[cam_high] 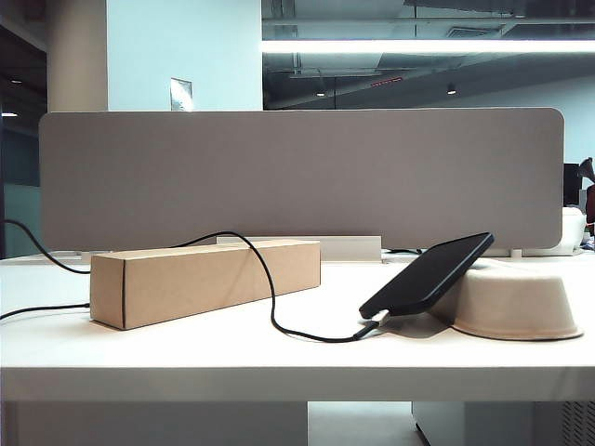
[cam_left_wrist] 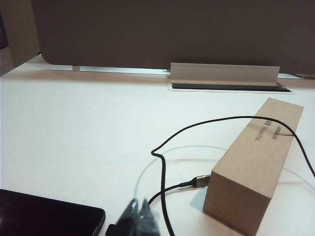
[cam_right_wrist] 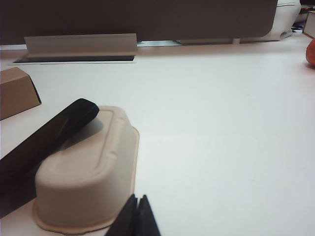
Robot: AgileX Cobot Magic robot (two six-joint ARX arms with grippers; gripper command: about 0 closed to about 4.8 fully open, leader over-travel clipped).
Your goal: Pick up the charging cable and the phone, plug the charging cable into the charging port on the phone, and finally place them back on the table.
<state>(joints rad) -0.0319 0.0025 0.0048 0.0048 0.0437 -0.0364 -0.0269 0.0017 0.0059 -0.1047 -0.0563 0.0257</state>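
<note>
Black phone (cam_high: pixel 428 276) propped on bowl (cam_right_wrist: pixel 93 172); wrist views: left gripper (cam_left_wrist: pixel 137 216), right gripper (cam_right_wrist: pixel 137 216) jaws closed.

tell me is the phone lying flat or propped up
Propped up. The phone leans tilted on the upturned pulp bowl, its lower end down on the table with the charging cable plugged in.

A long ceiling strip light (cam_high: pixel 418 45) glows bright overhead in the exterior view, leaving the table (cam_high: pixel 186 348) evenly lit and pale. Soft shadows lie under the phone (cam_high: pixel 428 274) and beside the cardboard box (cam_high: pixel 204 279). Both wrist views look warmer and slightly soft (nearest claw tips blurred), with the table (cam_right_wrist: pixel 221 123) nearly washed out.
</note>
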